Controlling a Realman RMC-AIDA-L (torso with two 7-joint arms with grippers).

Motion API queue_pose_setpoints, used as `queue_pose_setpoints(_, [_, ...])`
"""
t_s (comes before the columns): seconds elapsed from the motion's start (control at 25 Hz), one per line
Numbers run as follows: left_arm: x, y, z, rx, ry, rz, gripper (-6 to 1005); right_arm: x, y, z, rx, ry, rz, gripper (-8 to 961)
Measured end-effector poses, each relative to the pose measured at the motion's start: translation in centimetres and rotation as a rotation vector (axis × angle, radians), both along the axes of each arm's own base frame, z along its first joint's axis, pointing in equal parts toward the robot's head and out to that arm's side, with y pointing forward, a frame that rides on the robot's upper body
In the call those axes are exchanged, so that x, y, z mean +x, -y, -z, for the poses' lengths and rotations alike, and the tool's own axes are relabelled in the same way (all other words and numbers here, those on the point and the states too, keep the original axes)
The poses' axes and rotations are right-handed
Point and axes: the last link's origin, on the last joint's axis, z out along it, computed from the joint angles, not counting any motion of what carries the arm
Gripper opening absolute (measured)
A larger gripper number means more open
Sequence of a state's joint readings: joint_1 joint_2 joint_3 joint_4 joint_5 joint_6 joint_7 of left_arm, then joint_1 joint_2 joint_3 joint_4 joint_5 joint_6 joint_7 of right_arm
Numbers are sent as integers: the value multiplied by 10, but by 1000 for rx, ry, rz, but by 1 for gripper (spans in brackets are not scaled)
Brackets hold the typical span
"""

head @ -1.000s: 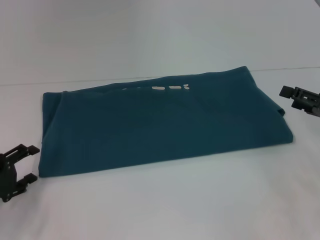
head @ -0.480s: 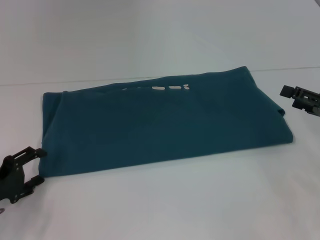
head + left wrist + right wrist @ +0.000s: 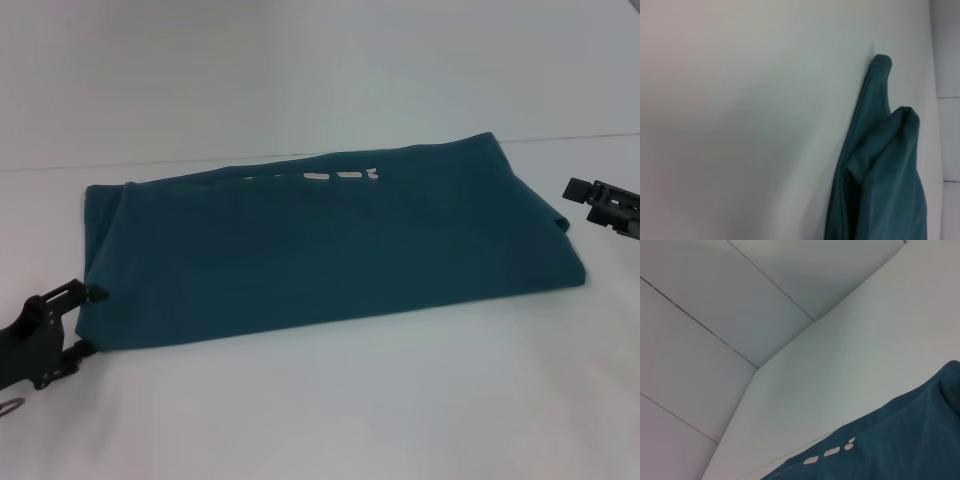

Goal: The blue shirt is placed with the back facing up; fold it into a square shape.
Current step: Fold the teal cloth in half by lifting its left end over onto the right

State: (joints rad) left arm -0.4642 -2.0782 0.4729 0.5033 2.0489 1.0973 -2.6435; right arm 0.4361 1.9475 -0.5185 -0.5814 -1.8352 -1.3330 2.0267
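The blue shirt (image 3: pixel 330 250) lies folded into a long band across the white table, with a strip of white lettering (image 3: pixel 345 176) showing along its far edge. My left gripper (image 3: pixel 88 320) is open at the shirt's near left corner, one fingertip by the left edge and the other by the near edge. My right gripper (image 3: pixel 578 200) sits open just off the shirt's right end, apart from the cloth. The left wrist view shows the folded edge of the blue shirt (image 3: pixel 885 175). The right wrist view shows the blue shirt (image 3: pixel 900 450) and its lettering (image 3: pixel 830 452).
The white table (image 3: pixel 330 400) runs wide in front of the shirt and behind it. A pale panelled wall (image 3: pixel 740 315) stands beyond the table's far edge.
My left gripper has moved right and forward until its fingertips reach the shirt's near left corner. The right gripper has shifted slightly right and down. The shirt has not moved.
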Motion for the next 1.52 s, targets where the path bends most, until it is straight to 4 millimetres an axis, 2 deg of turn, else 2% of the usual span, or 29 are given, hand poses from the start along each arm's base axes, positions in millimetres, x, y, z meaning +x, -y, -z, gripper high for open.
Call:
queue_pose_setpoints(0.72, [17, -18, 3, -33, -43, 65, 823, 1, 2, 1, 4, -5, 1, 941])
queue_pose_setpoints(0.92, [20, -22, 3, -47, -57, 82, 713, 3, 3, -1, 18, -14, 10, 941])
queue_pose_setpoints(1.16, [20, -22, 3, -53, -65, 85, 486, 3, 3, -1, 17, -16, 11, 941])
queue_pose_setpoints(1.24, [19, -21, 3, -55, -68, 84, 270, 3, 3, -1, 17, -16, 12, 942])
queue_pose_setpoints(1.48, [18, -20, 4, -60, -73, 86, 42, 3, 4, -1, 17, -17, 13, 942])
queue_pose_setpoints(1.52, [18, -20, 3, -60, -72, 88, 41, 3, 4, -1, 17, -17, 14, 942])
